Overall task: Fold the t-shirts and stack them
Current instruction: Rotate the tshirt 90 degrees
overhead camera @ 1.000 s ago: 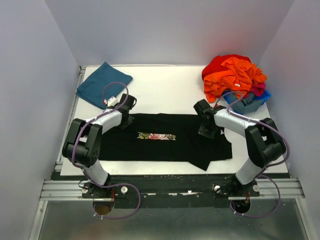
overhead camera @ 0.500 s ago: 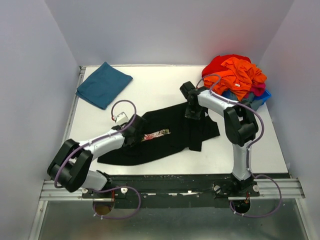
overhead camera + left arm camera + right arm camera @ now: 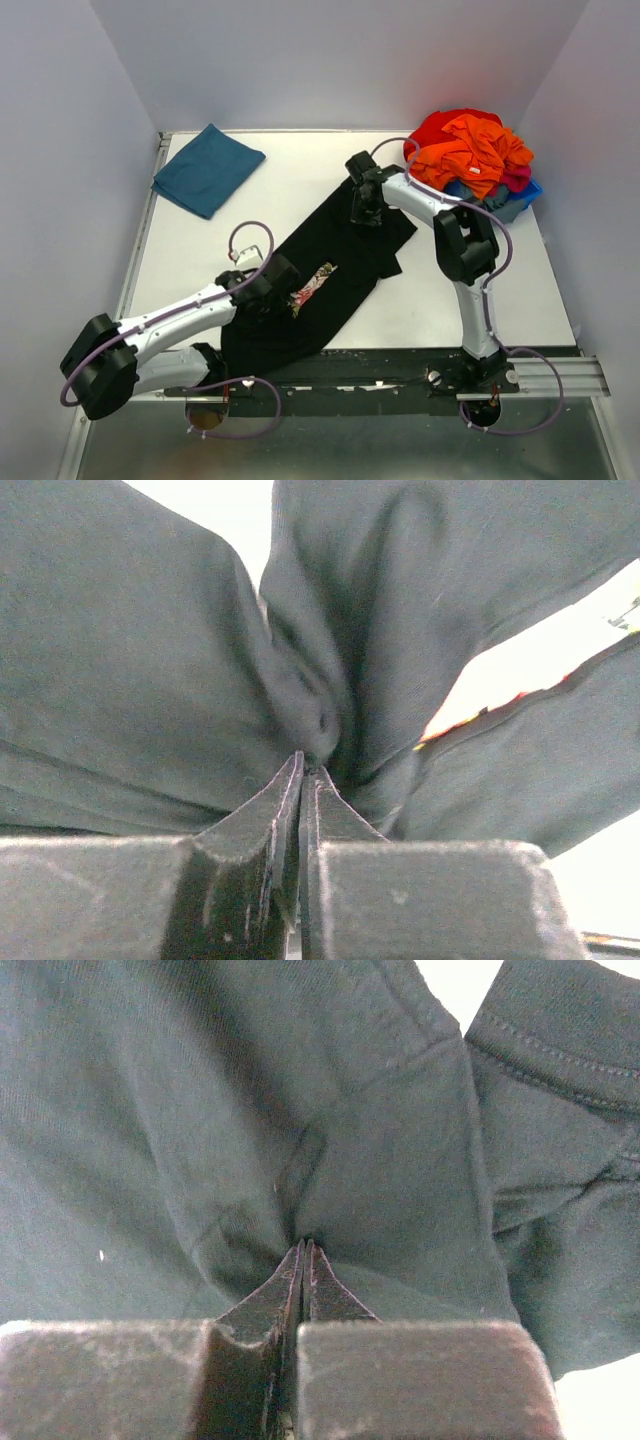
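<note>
White counter point(image 3: 300, 170), black t-shirt point(image 3: 345, 250) stretched diagonally from lower left to upper centre, my left end effector point(image 3: 302, 770) and right end effector point(image 3: 303, 1245) both clamped on it, so I'd pull evenly and lay it flat, no bunching.

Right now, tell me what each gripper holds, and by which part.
Both hold the black t-shirt. The left gripper pinches a bunched fold beside the floral print; the right gripper pinches fabric at the far end, near a sleeve.
</note>
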Controlling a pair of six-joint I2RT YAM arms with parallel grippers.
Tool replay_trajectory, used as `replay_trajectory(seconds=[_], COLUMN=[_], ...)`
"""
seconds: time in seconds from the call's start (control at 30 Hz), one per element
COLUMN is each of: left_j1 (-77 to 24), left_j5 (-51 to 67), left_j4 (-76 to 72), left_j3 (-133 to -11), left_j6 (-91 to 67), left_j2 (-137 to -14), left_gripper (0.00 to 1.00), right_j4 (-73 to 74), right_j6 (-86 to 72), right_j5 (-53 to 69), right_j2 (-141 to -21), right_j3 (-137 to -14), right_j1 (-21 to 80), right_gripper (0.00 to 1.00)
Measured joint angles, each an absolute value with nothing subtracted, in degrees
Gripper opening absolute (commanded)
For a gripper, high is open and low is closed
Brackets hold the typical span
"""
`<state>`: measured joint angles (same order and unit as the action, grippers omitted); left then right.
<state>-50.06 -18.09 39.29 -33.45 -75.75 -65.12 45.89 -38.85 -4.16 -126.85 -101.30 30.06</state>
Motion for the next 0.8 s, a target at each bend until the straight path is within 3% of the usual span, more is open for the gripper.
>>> replay_trajectory(seconds=[0.13,0.27,0.47,0.63,0.8], left_j1=[-44.0,-35.3,-30.7,-30.3,-28.9], left_j5=[-20.7,-21.5,-17.5,-15.3,-13.3], left_j4=[42.2,40.4,30.0,21.8,18.2], left_j3=[-38.9,-41.9,-41.7,-41.4,-41.8], left_j6=[-71.3,-64.4,-54.5,-51.2,-48.6], left_j2=[-61.5,-57.4,-56.9,-60.6,-65.5], left_gripper=[0.32,0.44,0.58,0.59,0.59], right_j4=[41.5,35.5,24.6,20.1,17.9], right_j6=[-37.5,-37.5,-42.0,-46.6,-49.6], right_j5=[-2.8,-1.1,-0.2,-0.7,-0.7], right_j2=[-120.7,-109.8,-93.1,-87.4,-88.0], right_j3=[-93.6,-82.5,-63.1,-48.1,-45.5], right_j1=[30.0,29.0,26.4,26.2,26.2], right_gripper=[0.37,0.39,0.47,0.52,0.52])
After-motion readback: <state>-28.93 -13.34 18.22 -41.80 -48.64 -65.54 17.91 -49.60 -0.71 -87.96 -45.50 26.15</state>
